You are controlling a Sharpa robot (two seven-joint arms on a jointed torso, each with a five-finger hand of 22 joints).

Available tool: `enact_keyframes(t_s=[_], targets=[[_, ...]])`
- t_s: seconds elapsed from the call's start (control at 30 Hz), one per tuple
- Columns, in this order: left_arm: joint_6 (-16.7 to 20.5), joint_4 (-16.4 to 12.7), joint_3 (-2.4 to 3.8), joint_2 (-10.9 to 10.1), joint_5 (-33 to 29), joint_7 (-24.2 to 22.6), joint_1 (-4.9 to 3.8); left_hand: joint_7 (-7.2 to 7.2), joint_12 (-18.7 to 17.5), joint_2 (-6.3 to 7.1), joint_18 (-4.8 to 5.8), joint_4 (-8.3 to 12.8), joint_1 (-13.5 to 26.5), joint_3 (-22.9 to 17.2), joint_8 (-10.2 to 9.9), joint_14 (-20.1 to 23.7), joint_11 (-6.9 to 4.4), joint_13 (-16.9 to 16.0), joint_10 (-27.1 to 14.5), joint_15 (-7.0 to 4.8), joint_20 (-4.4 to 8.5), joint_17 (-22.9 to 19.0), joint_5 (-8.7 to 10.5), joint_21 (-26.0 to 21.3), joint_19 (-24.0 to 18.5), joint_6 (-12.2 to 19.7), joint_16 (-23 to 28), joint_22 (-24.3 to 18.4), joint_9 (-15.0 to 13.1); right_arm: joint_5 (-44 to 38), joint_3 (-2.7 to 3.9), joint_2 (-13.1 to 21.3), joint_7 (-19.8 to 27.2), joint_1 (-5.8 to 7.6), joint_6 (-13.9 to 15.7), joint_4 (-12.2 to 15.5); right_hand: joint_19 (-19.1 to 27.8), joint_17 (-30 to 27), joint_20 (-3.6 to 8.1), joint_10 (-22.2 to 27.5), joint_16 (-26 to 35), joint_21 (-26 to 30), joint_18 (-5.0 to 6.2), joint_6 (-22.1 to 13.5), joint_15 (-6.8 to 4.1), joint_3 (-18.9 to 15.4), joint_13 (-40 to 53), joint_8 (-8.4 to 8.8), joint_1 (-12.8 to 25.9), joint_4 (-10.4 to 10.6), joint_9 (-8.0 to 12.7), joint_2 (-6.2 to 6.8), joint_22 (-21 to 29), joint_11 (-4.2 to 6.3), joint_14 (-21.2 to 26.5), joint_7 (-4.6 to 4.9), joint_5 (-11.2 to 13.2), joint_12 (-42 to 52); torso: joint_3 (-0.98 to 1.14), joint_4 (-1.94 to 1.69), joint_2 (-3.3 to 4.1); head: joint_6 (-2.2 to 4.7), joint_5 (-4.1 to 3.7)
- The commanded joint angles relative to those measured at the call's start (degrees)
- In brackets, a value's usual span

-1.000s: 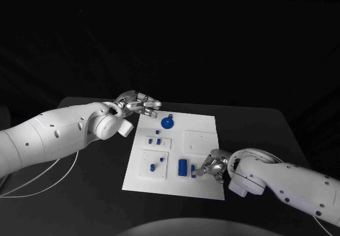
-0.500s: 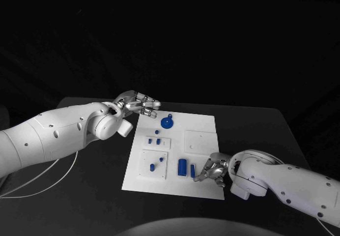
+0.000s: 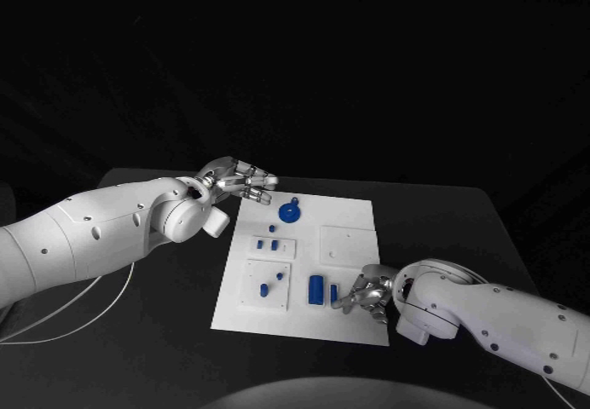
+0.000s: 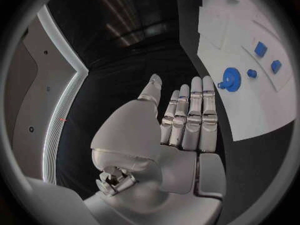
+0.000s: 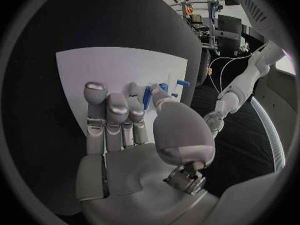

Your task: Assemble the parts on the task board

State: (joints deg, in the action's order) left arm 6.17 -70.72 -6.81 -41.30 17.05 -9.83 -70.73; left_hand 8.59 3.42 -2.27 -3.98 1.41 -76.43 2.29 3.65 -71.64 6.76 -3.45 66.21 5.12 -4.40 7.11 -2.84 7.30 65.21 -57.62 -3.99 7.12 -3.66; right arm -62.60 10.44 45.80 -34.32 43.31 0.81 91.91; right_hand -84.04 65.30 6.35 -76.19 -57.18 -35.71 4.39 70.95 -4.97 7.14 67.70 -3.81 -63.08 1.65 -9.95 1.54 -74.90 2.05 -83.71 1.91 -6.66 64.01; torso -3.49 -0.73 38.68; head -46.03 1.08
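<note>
A robotics lab: black table (image 3: pixel 430 213), equipment rack with cables (image 5: pixel 203 15) behind the bench

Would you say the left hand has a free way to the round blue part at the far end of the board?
Probably yes: the left hand hovers open near the round blue part, with nothing between them.

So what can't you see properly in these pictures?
- Head view: whether the silver right hand touches the thin blue bar part on the white task board; its fingers cover that spot.
- Right wrist view: its thumb hides part of the blue pieces.
- Left wrist view: the picture edge cuts off the board.
</note>
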Motion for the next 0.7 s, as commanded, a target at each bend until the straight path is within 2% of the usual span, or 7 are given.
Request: enact_keyframes(t_s=[0.03,0.17,0.33,0.4,0.43,0.5,0.7], targets=[[-0.8,-0.1,0.02,0.0,0.2,-0.3,0.01,-0.09,0.0,0.06,0.36,-0.3,0.5,-0.1,0.0,0.4,0.11,0.0,-0.4,0.16,0.07,0.1,-0.07,-0.3,-0.4,0.3,0.1,0.1,0.0,0.0,-0.02,-0.4,-0.7,-0.08,0.4,-0.6,-2.9,0.0,0.24,0.0,0.0,0.0,-0.88,0.3,-0.35,0.1,0.1,0.15,0.2,-0.4,0.1,-0.32,-1.3,0.43,0.0,-0.02,-0.3,0.0,0.02,0.00,0.01,-0.12,0.06],[-0.8,0.0,0.01,0.1,0.2,-0.2,0.01,-0.09,0.0,0.06,0.36,-0.3,0.5,-0.1,0.0,0.4,0.11,0.0,-0.4,0.16,0.07,0.1,-0.07,-0.3,-0.4,0.3,0.1,0.1,0.0,-0.1,-0.02,-1.0,-1.1,-0.08,-0.4,-1.6,-2.9,0.1,0.28,0.0,-0.1,0.0,-0.92,0.3,-0.41,0.7,0.1,0.17,-0.5,-1.4,0.1,-0.64,-1.2,0.52,0.0,-0.12,-1.9,0.1,0.02,0.03,0.01,-0.05,0.17],[-0.8,0.1,0.01,0.0,0.2,-0.1,0.01,-0.09,0.0,0.06,0.36,-0.3,0.5,-0.1,0.0,0.4,0.11,0.0,-0.4,0.16,0.07,0.1,-0.07,-0.3,-0.4,0.3,0.1,0.1,0.0,-0.8,-0.10,-1.9,-1.7,-0.08,-2.0,-2.9,-2.8,0.0,0.31,0.1,0.0,0.1,-1.09,0.5,-0.40,4.5,0.1,0.17,-1.2,-5.5,0.3,0.38,-1.2,0.56,0.0,-0.21,-2.7,0.0,0.04,0.02,0.00,0.02,0.11],[-0.8,0.2,0.00,0.0,0.2,-0.1,0.01,-0.09,0.0,0.06,0.36,-0.3,0.5,-0.1,0.0,0.4,0.11,0.0,-0.4,0.16,0.07,0.1,-0.07,-0.3,-0.4,0.3,0.1,0.1,0.0,-0.9,-0.14,-2.1,-1.7,-0.10,-1.9,-3.2,-2.8,0.0,0.30,0.1,0.0,0.1,-1.09,0.5,-0.41,4.5,0.1,0.16,-1.2,-5.6,0.3,0.37,-1.2,0.59,0.0,-0.27,-2.8,0.0,0.06,0.02,0.00,0.05,0.12],[-0.8,0.2,0.00,0.0,0.2,-0.1,0.01,-0.09,0.0,0.06,0.36,-0.3,0.5,-0.1,0.0,0.4,0.11,0.0,-0.4,0.16,0.07,0.1,-0.07,-0.3,-0.4,0.3,0.1,0.1,0.0,-0.9,-0.17,-2.2,-1.7,-0.13,-1.8,-3.4,-2.8,0.0,0.31,0.0,-0.1,0.0,-1.10,0.5,-0.41,5.0,0.2,0.18,-0.6,-6.1,0.3,0.10,-1.2,0.58,0.0,-0.29,-2.8,0.0,0.06,0.05,0.02,0.00,0.16],[-0.8,0.2,0.00,0.1,0.2,-0.1,0.01,-0.09,0.0,0.06,0.36,-0.3,0.5,-0.1,0.0,0.4,0.11,0.0,-0.4,0.16,0.07,0.1,-0.07,-0.3,-0.4,0.3,0.1,0.1,0.0,-1.0,-0.21,-2.5,-1.7,-0.17,-1.4,-3.7,-2.8,0.0,0.32,0.0,-0.2,0.1,-1.08,0.5,-0.42,5.1,0.2,0.19,0.1,-5.5,0.4,-0.54,-1.2,0.58,0.0,-0.28,-2.8,0.0,0.05,0.05,0.00,0.08,0.21],[-0.8,0.2,-0.01,0.2,0.3,-0.1,0.01,-0.09,0.0,0.06,0.36,-0.3,0.5,-0.1,0.0,0.4,0.11,0.0,-0.4,0.16,0.07,0.1,-0.07,-0.3,-0.4,0.3,0.1,0.1,0.0,-1.1,-0.25,-2.6,-1.2,-0.23,-0.7,-3.9,-2.9,0.0,0.34,-0.1,-0.1,0.0,-1.09,0.5,-0.43,5.7,0.3,0.17,1.2,-5.4,0.3,-0.56,-1.2,0.61,0.0,-0.31,-2.6,0.1,0.04,0.05,-0.01,0.16,0.11]])
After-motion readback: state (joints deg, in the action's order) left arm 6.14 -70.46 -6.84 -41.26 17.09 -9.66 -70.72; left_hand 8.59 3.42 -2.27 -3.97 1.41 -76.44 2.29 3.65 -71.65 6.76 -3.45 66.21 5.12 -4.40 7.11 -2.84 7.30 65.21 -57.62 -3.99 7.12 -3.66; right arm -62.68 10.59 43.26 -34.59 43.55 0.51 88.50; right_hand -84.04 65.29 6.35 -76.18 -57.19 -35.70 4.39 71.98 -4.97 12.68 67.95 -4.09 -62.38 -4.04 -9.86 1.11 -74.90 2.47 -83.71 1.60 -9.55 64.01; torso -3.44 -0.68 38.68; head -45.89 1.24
